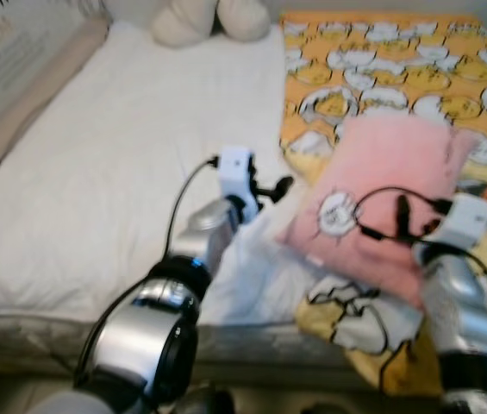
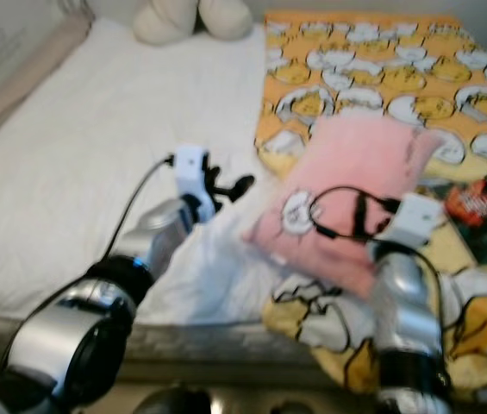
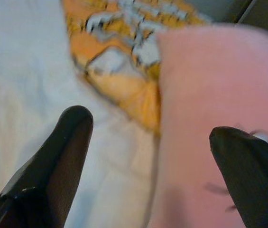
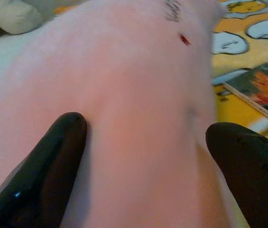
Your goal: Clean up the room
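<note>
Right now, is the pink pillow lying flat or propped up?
Lying roughly flat: the pink pillow rests across the yellow patterned blanket and white sheet.

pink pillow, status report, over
Both grippers open: left gripper at pink pillow's edge, right gripper over it. Pillow lies tilted on yellow blanket. Book beside it.

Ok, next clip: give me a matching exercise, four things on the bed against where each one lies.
Things:
1. pink pillow
2. cream plush toy
3. yellow patterned blanket
4. book

Places:
A. at the head of the bed on the white sheet
B. between the two grippers
C. on the blanket, right of the pillow
D. covering the bed's right side

Pairs: 1-B, 2-A, 3-D, 4-C
</note>
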Controlling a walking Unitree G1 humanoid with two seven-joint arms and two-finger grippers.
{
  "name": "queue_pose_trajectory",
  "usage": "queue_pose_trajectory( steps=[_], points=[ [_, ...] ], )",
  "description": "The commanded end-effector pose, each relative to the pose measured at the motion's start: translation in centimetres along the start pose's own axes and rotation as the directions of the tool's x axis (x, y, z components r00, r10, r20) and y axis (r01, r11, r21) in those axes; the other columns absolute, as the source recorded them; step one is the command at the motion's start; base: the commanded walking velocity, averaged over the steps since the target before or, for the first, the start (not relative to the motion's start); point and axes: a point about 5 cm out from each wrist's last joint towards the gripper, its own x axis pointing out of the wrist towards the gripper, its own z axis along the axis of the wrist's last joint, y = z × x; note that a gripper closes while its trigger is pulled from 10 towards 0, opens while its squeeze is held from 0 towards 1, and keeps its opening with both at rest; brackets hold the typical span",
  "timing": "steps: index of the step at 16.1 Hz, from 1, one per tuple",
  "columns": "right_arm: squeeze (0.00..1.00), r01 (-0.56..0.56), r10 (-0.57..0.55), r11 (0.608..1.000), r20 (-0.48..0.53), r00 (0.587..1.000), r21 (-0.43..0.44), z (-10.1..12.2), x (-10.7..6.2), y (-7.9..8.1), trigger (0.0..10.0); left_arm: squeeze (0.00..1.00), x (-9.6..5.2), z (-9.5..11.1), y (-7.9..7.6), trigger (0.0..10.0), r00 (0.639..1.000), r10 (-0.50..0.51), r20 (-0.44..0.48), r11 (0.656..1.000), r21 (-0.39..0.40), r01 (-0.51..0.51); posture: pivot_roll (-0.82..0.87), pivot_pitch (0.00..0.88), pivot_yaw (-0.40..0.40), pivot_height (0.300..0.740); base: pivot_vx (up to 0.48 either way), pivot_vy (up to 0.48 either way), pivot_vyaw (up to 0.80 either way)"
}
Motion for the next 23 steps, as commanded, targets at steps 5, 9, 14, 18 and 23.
queue_pose_trajectory(
  steps=[5,9,14,18,23],
  points=[
    [0.0,0.066,-0.066,0.995,0.003,0.998,0.078,1.1,-2.3,-2.9,10.0,0.0,0.5,-1.9,-1.3,10.0,0.997,-0.009,-0.075,0.99,-0.139,-0.002,-0.25,0.287,0.119,0.718,0.0,0.0,0.0],
    [0.0,0.025,-0.027,0.988,0.008,1.0,0.15,1.4,-4.4,-2.8,10.0,0.0,1.1,-1.6,-3.8,10.0,0.994,-0.102,-0.03,0.985,-0.143,0.097,-0.3,0.325,0.136,0.718,0.0,0.0,0.0],
    [0.0,-0.106,0.111,0.956,-0.002,0.994,0.275,1.6,-4.0,-0.2,10.0,0.0,1.4,-0.5,-4.8,10.0,0.98,-0.195,0.031,0.965,-0.171,0.197,-0.29,0.329,0.144,0.718,0.0,0.0,0.0],
    [0.0,-0.153,0.151,0.976,0.029,0.988,0.155,2.5,-4.6,0.8,10.0,0.0,0.9,-1.0,-3.7,10.0,0.985,-0.168,0.031,0.985,-0.033,0.169,-0.28,0.292,0.153,0.718,0.0,0.0,0.0],
    [0.0,-0.043,0.069,0.976,0.117,0.991,-0.215,1.8,-8.6,0.9,10.0,0.0,-4.0,-1.4,-0.7,10.0,0.954,-0.167,0.248,0.982,0.127,0.139,-0.23,0.16,0.117,0.718,0.0,0.0,0.0]
  ],
)
